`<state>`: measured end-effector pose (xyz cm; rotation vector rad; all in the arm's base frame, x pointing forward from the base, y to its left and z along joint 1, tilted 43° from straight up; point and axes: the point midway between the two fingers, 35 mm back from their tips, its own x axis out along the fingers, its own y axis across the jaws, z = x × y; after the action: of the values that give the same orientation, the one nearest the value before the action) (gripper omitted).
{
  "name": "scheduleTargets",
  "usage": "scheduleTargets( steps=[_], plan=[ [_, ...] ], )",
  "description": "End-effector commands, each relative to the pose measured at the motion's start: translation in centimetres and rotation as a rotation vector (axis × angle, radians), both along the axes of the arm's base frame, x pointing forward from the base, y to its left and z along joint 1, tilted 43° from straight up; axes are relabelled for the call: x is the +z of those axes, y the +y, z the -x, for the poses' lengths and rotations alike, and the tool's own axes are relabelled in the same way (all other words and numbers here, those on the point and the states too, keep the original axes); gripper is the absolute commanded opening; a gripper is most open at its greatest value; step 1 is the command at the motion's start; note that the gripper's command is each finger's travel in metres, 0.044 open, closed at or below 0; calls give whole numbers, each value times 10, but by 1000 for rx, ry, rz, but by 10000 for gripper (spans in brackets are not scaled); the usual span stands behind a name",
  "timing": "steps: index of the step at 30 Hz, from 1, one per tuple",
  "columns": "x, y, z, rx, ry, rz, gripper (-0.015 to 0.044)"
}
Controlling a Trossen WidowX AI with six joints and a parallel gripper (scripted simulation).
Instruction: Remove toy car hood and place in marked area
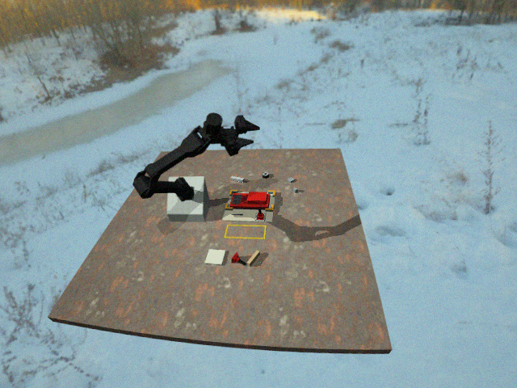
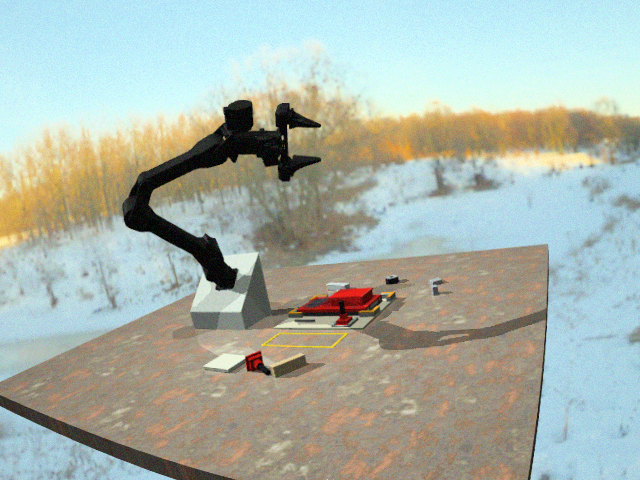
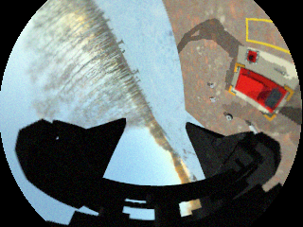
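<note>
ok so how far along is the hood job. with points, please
Nothing looks done: the marked area [image 1: 245, 238] [image 2: 298, 346] has no hood in it, and the toy car [image 1: 251, 200] [image 2: 338, 302] [image 3: 258, 88] sits in its corner brackets. In hand: nothing, as the open gripper [image 1: 256, 134] [image 2: 320, 142] [image 3: 157, 123] is up in the air. Left: grasping the hood, lifting it off, placing it inside the outline, letting go clear.

Snowy open country [image 1: 397, 104] [image 2: 465, 217], with bare trees [image 1: 120, 37] [image 2: 310, 113] and brush.
</note>
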<state>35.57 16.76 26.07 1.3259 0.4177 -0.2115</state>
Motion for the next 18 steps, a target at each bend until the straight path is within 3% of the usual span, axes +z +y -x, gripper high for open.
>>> scheduleTargets(
  steps=[1, 10, 18],
  plan=[
    [-61, -14, -21, 15, 202, 322, 440],
    [-181, -63, -27, 193, 702, 897, 440],
    [-265, -117, -1, 529, 1213, 1266, 440]
  ],
)
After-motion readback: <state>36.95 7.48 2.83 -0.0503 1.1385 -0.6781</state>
